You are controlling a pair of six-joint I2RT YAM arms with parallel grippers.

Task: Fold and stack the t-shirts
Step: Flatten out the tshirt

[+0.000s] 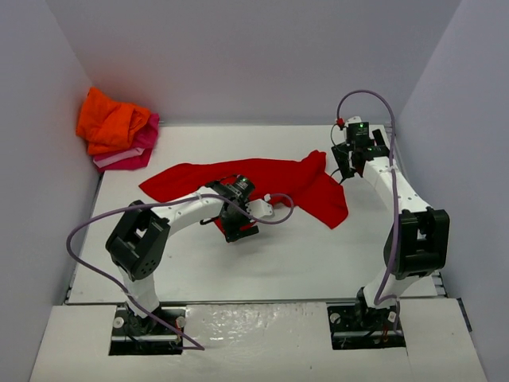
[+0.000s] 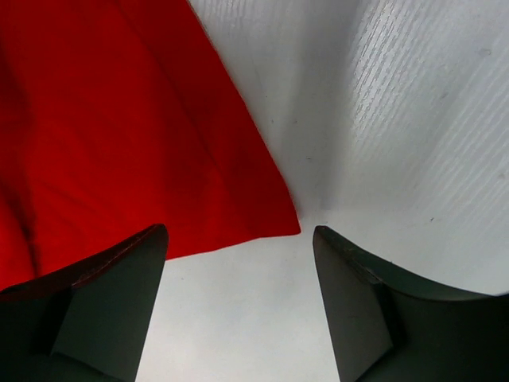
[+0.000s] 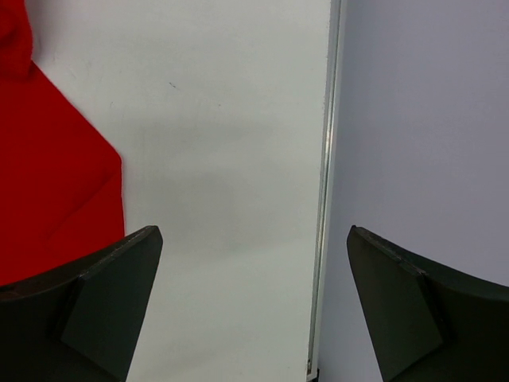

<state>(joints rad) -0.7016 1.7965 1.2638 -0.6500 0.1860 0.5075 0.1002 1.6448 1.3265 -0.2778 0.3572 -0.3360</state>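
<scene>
1. Top external view is being taken as the overview: the red t-shirt (image 1: pixel 270 179) is lying spread and rumpled across the middle of the counter (image 1: pixel 318 255) and is not yet folded.
2. The orange t-shirt (image 1: pixel 110 121) is resting on the pink t-shirt (image 1: pixel 137 151) in the far left corner, against the walls. The pair is being judged a started stack, though how neatly either is folded cannot be told.
3. Progress is being judged at about two shirts of three. The red one is left to be folded and carried to the pile.
4. The left fingers (image 2: pixel 111 310) are being held apart and are gripping nothing, low at the near edge of the red t-shirt. In the left wrist view a hem corner is showing between them, with bare counter beside it.
5. The right fingers (image 3: pixel 103 310) are being held wide apart and empty, just past the shirt's right end and near the right wall (image 3: pixel 421 119).
6. Hindrances being noted:
   - The purple cable (image 1: pixel 280 208) of the left arm is looping over the cloth by the wrist and could be caught in a fold.
   - The pile is lying well apart from the red shirt, so a carry across the counter is being expected.
   - The corner walls are crowding the stacking spot.
</scene>
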